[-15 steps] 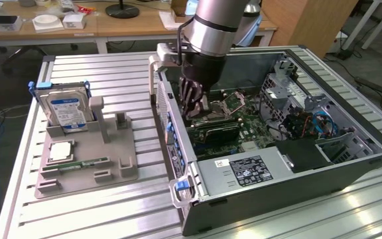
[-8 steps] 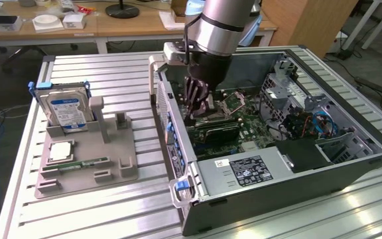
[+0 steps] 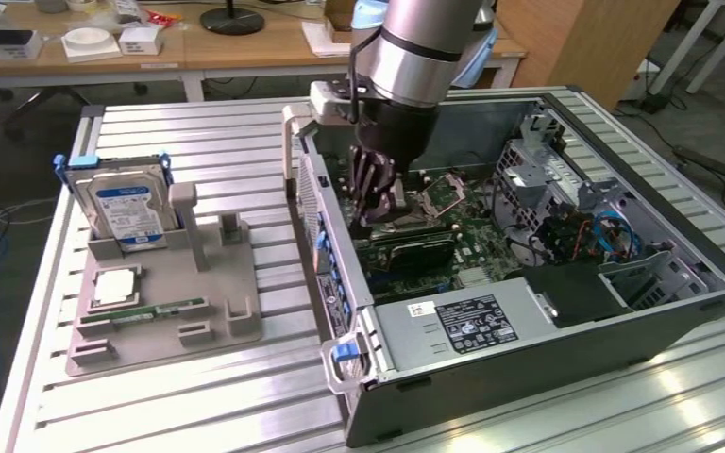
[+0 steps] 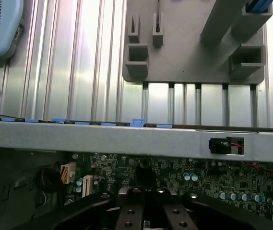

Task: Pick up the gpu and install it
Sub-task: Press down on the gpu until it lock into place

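We see the arm reaching down into the open computer case (image 3: 665,311), which lies on its side on the ribbed metal table (image 3: 186,396). The gripper (image 3: 381,209) sits low over the green board (image 3: 470,236), fingers (image 4: 129,211) pressed together. Just beneath it a dark flat card, the gpu (image 3: 415,247), stands on edge on the board, close to the case's near wall. We cannot tell whether the fingers are touching the card, but they are not pinching its top edge.

In the exterior view's left, well apart from the case, a grey holder tray (image 3: 218,316) rests on the table. A hard drive (image 3: 127,206) with a blue-white label stands upright in it. A slim green memory stick (image 3: 161,309) stands on edge, near a square chip (image 3: 114,286).

The wrist view looks over the case wall (image 4: 126,138) toward the tray (image 4: 189,52).
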Motion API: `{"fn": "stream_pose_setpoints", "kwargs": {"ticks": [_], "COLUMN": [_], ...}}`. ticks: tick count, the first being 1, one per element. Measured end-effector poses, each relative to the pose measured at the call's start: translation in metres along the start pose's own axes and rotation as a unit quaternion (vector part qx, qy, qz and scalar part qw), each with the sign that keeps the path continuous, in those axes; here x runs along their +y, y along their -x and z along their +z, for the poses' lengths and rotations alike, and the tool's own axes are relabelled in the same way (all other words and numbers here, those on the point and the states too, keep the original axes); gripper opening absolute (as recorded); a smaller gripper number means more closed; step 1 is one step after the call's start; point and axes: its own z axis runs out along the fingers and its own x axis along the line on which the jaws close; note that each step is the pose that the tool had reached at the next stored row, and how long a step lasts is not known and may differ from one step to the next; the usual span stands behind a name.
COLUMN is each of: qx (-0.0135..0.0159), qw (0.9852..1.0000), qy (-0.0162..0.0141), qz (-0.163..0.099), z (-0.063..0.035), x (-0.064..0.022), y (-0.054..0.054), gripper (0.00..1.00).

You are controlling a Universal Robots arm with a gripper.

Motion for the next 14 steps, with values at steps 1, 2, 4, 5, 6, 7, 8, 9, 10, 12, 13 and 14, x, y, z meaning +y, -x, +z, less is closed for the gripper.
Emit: {"fn": "stream_pose_setpoints", "kwargs": {"ticks": [1, 2, 4, 5, 6, 7, 8, 9, 10, 12, 13, 14], "qx": [-0.0001, -0.0002, 0.0002, 0.0004, 0.0005, 0.0005, 0.0005, 0.0005, 0.0004, 0.0005, 0.0005, 0.0006], "qw": [1.0, 1.0, 1.0, 1.0, 1.0, 1.0, 1.0, 1.0, 1.0, 1.0, 1.0, 1.0], "qy": [-0.0001, -0.0001, -0.0001, 0.0, 0.0, 0.0, 0.0, 0.0, 0.0, 0.0, 0.0, 0.0], "qz": [0.0, 0.0, 0.0, 0.0, 0.0, 0.0, 0.0, 0.0, 0.0, 0.0, 0.0, 0.0], "z": [-0.0003, -0.0002, -0.0005, -0.0006, -0.0007, -0.0007, -0.0006, -0.0005, -0.0003, -0.0002, -0.0001, -0.0001], "x": [0.0, 0.0003, 0.0016, 0.0022, 0.0031, 0.0037, 0.0043, 0.0052, 0.0058, 0.0067, 0.0071, 0.0074], "y": [0.0, 0.001, 0.005, 0.007, 0.009, 0.01, 0.011, 0.011, 0.011, 0.011, 0.011, 0.011], "gripper": [0.1, 0.1, 0.1, 0.1, 0.1, 0.1, 0.1, 0.1, 0.1, 0.1, 0.1, 0.1]}}
